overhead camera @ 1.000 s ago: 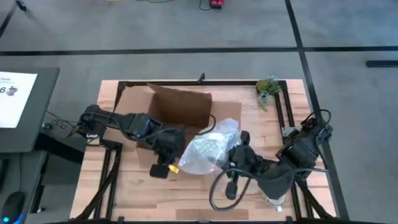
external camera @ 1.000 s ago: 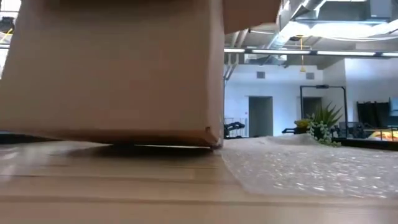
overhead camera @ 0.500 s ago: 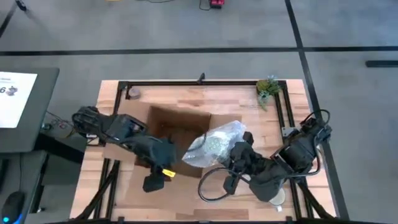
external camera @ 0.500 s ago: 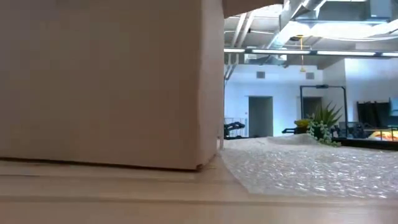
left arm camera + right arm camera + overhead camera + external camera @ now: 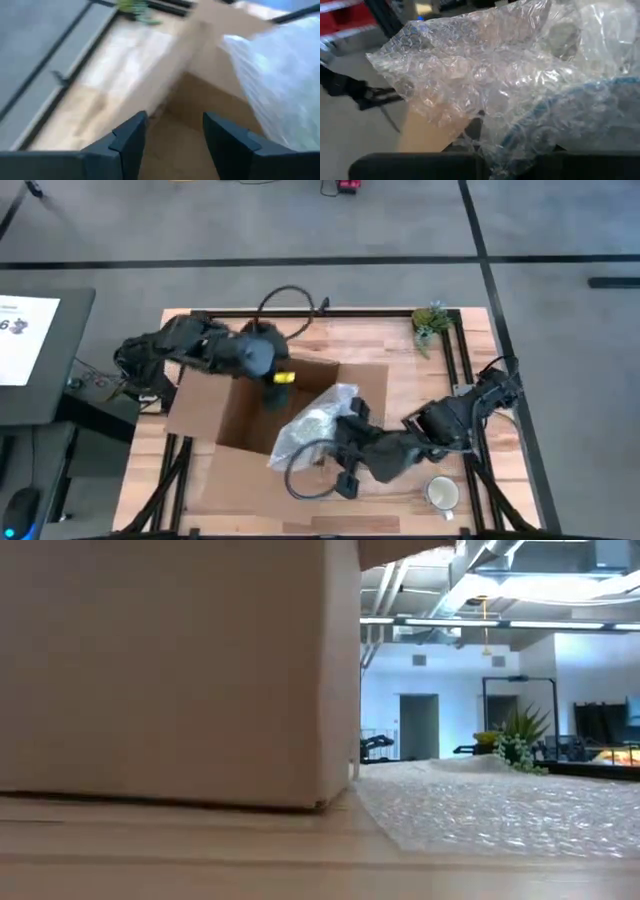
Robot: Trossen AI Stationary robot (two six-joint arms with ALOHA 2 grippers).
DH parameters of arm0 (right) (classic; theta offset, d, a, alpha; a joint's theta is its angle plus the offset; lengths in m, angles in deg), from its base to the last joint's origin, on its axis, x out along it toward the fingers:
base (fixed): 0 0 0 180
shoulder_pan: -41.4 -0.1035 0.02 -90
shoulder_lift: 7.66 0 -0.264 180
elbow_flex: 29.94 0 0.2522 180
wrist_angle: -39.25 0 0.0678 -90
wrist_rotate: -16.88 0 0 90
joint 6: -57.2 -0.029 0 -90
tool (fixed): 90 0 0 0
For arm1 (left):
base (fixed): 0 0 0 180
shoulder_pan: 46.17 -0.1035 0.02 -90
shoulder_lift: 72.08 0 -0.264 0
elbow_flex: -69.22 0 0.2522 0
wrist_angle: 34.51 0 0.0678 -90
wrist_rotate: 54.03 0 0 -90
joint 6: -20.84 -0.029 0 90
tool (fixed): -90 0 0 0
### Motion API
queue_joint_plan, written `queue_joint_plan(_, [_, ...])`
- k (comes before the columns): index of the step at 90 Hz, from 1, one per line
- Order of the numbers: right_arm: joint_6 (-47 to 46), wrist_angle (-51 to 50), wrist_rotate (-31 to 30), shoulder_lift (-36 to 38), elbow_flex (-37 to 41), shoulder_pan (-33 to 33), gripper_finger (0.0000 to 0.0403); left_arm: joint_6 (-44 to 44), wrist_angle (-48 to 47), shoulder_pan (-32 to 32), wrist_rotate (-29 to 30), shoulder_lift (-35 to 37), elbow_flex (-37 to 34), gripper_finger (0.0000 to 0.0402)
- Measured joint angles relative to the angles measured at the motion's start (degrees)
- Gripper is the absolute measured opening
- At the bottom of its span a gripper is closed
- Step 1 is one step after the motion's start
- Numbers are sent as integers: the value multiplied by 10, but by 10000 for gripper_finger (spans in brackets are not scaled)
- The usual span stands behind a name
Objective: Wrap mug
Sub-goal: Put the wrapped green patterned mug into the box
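An open cardboard box (image 5: 250, 405) stands on the table's left half; its wall (image 5: 170, 670) fills the low view. My right gripper (image 5: 335, 448) is shut on a bubble-wrap bundle (image 5: 315, 420), held over the box's near right rim. Something with a blue line shows through the wrap (image 5: 555, 115). A white mug (image 5: 441, 493) stands by its base on the table near the front right. My left gripper (image 5: 277, 388) hovers open over the box's far part, with the box's inside (image 5: 175, 135) between its fingers. My right gripper holds the bubble-wrap bundle by its near right end (image 5: 335, 435), reaching in from the table's right. The wrap (image 5: 485, 100) drapes over the fingers and hides the place of contact. The bundle is lifted, its crumpled mass extending toward the box.
A small potted plant (image 5: 432, 320) stands at the far right corner. A sheet of bubble wrap (image 5: 500, 810) lies flat on the table beside the box in the low view. A black frame (image 5: 460, 360) edges the table. Bare wood shows at the far middle and near the mug.
The box, tipped up off the table a second ago, has come down flat with its opening up. My left gripper has gone from the box's near side toward the far edge, over the box. My right gripper has carried the bundle toward the table's left.
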Motion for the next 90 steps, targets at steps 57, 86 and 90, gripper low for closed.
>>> queue_joint_plan(57, [-21,-155,159,-59,-3,41,18,-13,-23,-186,-129,-59,0,175])
queue_joint_plan(86, [-46,-170,205,-58,-3,6,18,-65,-23,-214,-121,-59,-1,175])
queue_joint_plan(90, [-51,-171,204,-58,-3,6,18,-71,-25,-217,-121,-64,-1,175])
